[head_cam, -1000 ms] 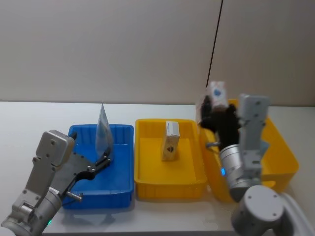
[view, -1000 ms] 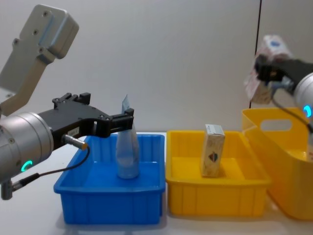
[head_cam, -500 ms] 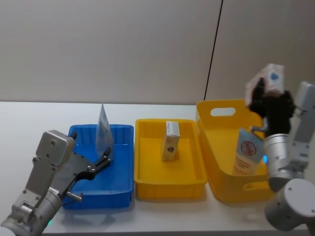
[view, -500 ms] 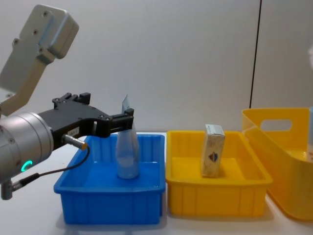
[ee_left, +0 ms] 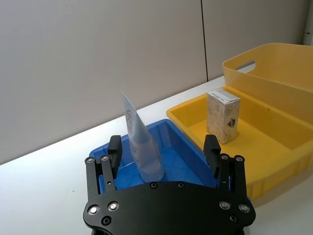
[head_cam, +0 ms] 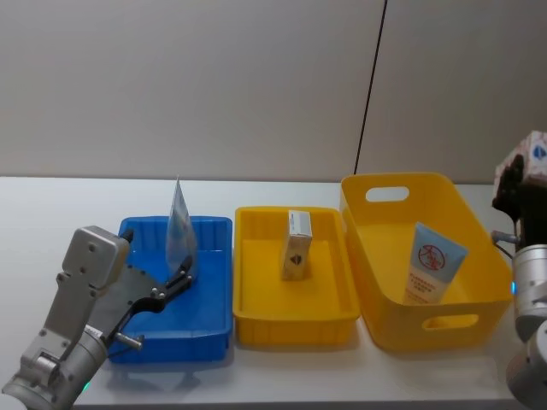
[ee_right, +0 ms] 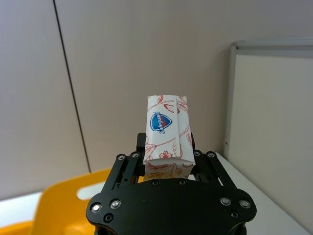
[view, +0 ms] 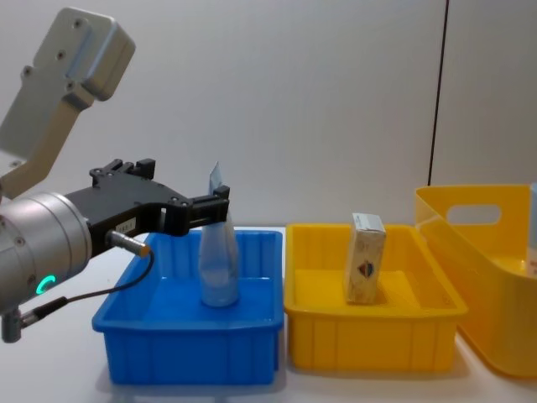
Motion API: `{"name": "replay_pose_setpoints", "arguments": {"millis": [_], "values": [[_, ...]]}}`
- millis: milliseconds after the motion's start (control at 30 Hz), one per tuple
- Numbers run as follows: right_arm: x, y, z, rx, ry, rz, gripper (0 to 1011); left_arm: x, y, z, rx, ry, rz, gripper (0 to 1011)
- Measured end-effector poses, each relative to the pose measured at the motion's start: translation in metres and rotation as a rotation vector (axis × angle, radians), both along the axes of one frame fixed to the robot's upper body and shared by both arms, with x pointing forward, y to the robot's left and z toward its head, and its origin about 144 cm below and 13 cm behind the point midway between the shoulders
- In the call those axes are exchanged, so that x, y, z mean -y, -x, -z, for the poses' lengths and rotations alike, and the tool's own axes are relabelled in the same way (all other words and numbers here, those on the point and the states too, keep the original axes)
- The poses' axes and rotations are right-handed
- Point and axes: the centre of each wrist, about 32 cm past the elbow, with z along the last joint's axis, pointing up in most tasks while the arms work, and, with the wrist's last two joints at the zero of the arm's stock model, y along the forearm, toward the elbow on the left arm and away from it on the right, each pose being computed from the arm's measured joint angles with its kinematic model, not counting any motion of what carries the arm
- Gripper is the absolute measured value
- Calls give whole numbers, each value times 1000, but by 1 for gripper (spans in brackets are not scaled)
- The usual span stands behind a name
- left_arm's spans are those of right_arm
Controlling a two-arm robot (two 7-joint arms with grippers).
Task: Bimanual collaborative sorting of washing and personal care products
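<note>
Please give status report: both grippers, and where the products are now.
Left gripper open around upright tube in blue bin. Right gripper shut on soap carton, raised right of tall yellow bin. One carton stands in yellow tray; nothing in the way.

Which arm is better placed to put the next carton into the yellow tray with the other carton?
Right. The right end effector is already shut on a white carton, raised beyond the yellow tub. The left end effector sits open around the tube standing in the blue bin.
</note>
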Motion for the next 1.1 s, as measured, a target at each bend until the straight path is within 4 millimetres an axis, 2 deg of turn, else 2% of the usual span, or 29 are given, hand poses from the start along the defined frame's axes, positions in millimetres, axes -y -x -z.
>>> {"name": "replay_pose_setpoints", "arguments": {"millis": [433,1100], "values": [[17,5,6,-154,63,-29,389,0,0,0,0,0,0,1001],[22,-2,19,-297,112,-100,389,0,0,0,0,0,0,1001]]}}
